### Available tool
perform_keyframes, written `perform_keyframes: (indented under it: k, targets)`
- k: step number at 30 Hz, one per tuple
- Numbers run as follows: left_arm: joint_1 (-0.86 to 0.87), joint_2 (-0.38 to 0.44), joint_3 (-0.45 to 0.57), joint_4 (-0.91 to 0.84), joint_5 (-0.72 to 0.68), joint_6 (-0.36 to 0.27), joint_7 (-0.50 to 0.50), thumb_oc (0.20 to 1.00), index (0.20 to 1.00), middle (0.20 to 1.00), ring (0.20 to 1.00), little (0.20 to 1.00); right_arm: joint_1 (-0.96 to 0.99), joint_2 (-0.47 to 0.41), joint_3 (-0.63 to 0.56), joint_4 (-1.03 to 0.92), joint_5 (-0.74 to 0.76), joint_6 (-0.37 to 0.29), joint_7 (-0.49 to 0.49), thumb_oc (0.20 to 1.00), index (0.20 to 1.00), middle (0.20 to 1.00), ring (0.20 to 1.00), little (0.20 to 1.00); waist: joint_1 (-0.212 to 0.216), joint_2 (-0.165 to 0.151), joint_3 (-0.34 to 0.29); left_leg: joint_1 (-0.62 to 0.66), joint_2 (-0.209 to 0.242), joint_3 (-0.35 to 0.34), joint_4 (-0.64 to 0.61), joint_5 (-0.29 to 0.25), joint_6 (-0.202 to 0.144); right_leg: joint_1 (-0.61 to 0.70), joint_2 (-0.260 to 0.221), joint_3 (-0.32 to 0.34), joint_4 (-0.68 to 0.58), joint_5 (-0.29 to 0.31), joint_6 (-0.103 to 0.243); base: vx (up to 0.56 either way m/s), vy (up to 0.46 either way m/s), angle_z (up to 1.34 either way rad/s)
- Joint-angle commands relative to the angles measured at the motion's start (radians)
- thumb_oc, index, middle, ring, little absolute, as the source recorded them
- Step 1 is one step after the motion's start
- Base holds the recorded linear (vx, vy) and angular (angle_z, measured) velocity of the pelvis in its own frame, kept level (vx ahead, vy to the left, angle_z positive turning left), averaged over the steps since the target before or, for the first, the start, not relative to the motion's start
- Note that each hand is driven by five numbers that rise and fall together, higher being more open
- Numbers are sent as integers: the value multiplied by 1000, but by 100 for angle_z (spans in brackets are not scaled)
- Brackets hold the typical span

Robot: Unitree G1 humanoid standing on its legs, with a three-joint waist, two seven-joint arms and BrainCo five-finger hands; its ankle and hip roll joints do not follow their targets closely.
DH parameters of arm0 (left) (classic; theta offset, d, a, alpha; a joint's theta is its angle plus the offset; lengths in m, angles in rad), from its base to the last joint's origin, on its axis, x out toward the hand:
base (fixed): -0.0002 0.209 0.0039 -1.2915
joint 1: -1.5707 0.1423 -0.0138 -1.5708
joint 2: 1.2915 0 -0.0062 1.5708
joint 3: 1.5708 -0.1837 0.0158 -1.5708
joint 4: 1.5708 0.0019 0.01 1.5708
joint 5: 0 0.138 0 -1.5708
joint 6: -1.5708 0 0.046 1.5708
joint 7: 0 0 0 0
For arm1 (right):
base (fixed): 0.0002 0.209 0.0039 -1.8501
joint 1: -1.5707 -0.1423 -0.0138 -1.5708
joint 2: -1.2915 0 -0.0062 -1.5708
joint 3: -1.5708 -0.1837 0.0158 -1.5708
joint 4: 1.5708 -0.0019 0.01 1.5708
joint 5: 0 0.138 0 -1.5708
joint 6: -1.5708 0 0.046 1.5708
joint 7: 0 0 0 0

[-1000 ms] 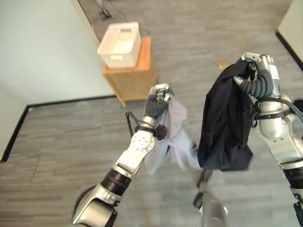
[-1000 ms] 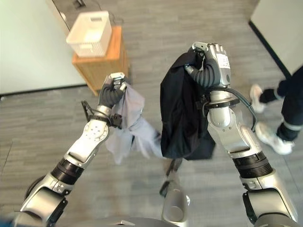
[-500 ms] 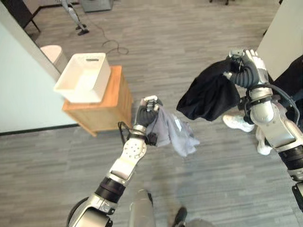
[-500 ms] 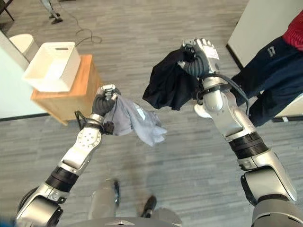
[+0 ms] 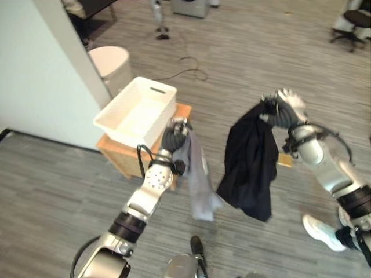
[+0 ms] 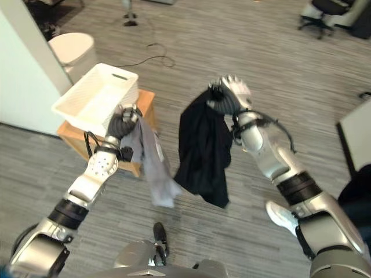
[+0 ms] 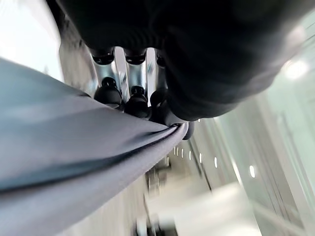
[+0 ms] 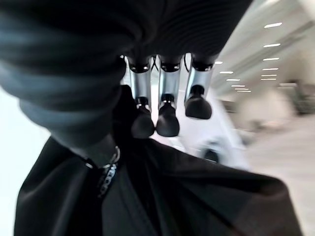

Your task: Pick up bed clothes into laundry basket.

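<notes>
A white laundry basket [image 5: 137, 112] stands on a small wooden cabinet [image 5: 119, 156] beside a pale wall. My left hand [image 5: 173, 134] is raised at the basket's near right corner, shut on a grey garment [image 5: 197, 180] that hangs down from its curled fingers [image 7: 129, 93]. My right hand [image 5: 282, 108] is held up further right, shut on a black garment [image 5: 251, 162] that drapes down over the floor. The black garment [image 8: 162, 196] bunches under the curled fingers [image 8: 165, 118] in the right wrist view.
A round white bin [image 5: 113, 65] stands behind the cabinet next to the wall. A black cord [image 5: 188, 70] loops on the grey plank floor beyond. A white shoe [image 5: 323, 231] of a person is at the lower right. An office chair [image 6: 324, 13] stands far right.
The camera has swung, so the basket now appears just beside my left hand. Both garments, which were swinging out sideways, now hang straight down. Both hands keep their hold.
</notes>
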Motion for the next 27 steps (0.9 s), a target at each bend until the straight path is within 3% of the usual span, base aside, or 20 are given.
perform_keyframes:
  k: [1, 2, 3, 4, 7, 8, 9, 10, 13, 18, 19, 21, 22, 23, 25, 27]
  targets:
    - [-44, 40, -33, -90, 64, -90, 15, 200, 200, 200, 200, 200, -201, -89, -47, -2, 33, -41, -43, 200, 200, 200, 200, 200, 29, -16, -28, 20, 143, -9, -54, 1, -182, 115, 49, 108, -355, 181, 8, 299, -260, 132]
    - [-48, 53, -49, -100, 92, -96, 10, 200, 200, 200, 200, 200, -258, -140, -27, 1, 35, -42, -51, 200, 200, 200, 200, 200, 25, -30, -32, 26, 128, -60, -54, -15, -189, 97, 61, 163, -434, 191, 10, 499, -407, 158]
    - [-35, 59, -71, -143, 121, -107, -11, 200, 200, 200, 200, 200, -371, -216, 19, 21, 57, -36, -64, 200, 200, 200, 200, 200, 4, -49, -33, 34, 106, -128, -54, -37, -200, 69, 74, 232, -547, 247, 18, 336, -252, 166]
    - [-34, 57, -66, -145, 122, -106, -11, 200, 200, 200, 200, 200, -384, -217, 30, 27, 60, -37, -66, 200, 200, 200, 200, 200, 0, -46, -33, 29, 106, -130, -54, -32, -200, 68, 76, 230, -555, 255, 17, 318, -217, 182]
    - [31, 67, -125, -200, 146, -137, -72, 200, 200, 200, 200, 200, -554, -293, 121, 111, 90, -22, -93, 200, 200, 200, 200, 200, -26, -62, -37, 54, 97, -226, -54, -60, -219, -23, 73, 317, -653, 337, 39, 287, -167, 145]
    - [34, 63, -120, -204, 146, -136, -74, 200, 200, 200, 200, 200, -573, -292, 140, 122, 94, -24, -96, 200, 200, 200, 200, 200, -32, -55, -40, 53, 98, -231, -54, -65, -219, -21, 73, 312, -653, 333, 41, 295, -240, 155]
    - [92, 75, -141, -221, 128, -158, -106, 200, 200, 200, 200, 200, -681, -345, 210, 174, 64, 0, -105, 200, 200, 200, 200, 200, -33, -65, -36, 73, 108, -273, -54, -78, -236, -64, 59, 316, -664, 360, 56, 305, -311, 163]
    - [148, 72, -150, -237, 89, -167, -128, 200, 200, 200, 200, 200, -784, -369, 278, 258, 34, 28, -119, 200, 200, 200, 200, 200, -26, -76, -38, 85, 114, -302, -54, -86, -251, -47, 42, 279, -666, 373, 51, 290, -315, 111]
    - [185, 78, -148, -247, 69, -170, -149, 200, 200, 200, 200, 200, -842, -358, 308, 331, 37, 33, -130, 200, 200, 200, 200, 200, -23, -84, -41, 93, 116, -315, -54, -89, -259, -21, 30, 242, -666, 375, 54, 129, -200, 105]
    - [332, 96, -140, -252, -22, -178, -200, 200, 200, 200, 200, 200, -1020, -318, 428, 553, 102, 25, -157, 200, 200, 200, 200, 200, 0, -101, -95, 92, 178, -339, -54, -64, -319, 80, 50, 136, -666, 354, 29, 192, -234, 63]
    - [349, 97, -134, -245, -27, -175, -207, 200, 200, 200, 200, 200, -1052, -310, 453, 582, 111, 22, -155, 200, 200, 200, 200, 200, -4, -100, -97, 85, 202, -313, -51, -50, -331, 95, 49, 102, -666, 343, 26, 107, -153, 69]
    - [366, 103, -124, -237, -32, -170, -221, 200, 200, 200, 200, 200, -1083, -314, 489, 607, 103, 22, -145, 200, 200, 200, 200, 200, -15, -107, -89, 60, 246, -183, -11, -13, -331, 122, 39, 46, -666, 324, 21, 62, -94, 68]
    - [366, 101, -122, -240, -33, -168, -222, 200, 200, 200, 200, 200, -1092, -311, 497, 611, 105, 22, -145, 200, 200, 200, 200, 200, -17, -104, -88, 57, 248, -183, -6, -15, -333, 122, 40, 45, -666, 323, 20, -12, -96, 59]
    - [383, 102, -107, -237, -30, -162, -235, 200, 200, 200, 200, 200, -1098, -329, 519, 622, 93, 22, -133, 200, 200, 200, 200, 200, -41, -110, -75, 29, 304, 35, 49, 34, -324, 147, 35, -34, -666, 311, 10, 38, -118, 55]
    - [413, 112, -82, -242, -34, -159, -258, 200, 200, 200, 200, 200, -1082, -352, 524, 645, 75, 28, -115, 200, 200, 200, 200, 200, -55, -96, -67, 29, 357, 173, 58, 66, -336, 174, 45, -80, -666, 287, 3, 83, -103, 107]
    - [464, 116, -55, -251, -48, -164, -272, 200, 200, 200, 200, 200, -1036, -342, 487, 698, 44, 37, -98, 200, 200, 200, 200, 200, -39, -75, -73, 50, 357, 158, 6, 89, -353, 193, 63, -86, -666, 267, 3, 139, -34, 130]
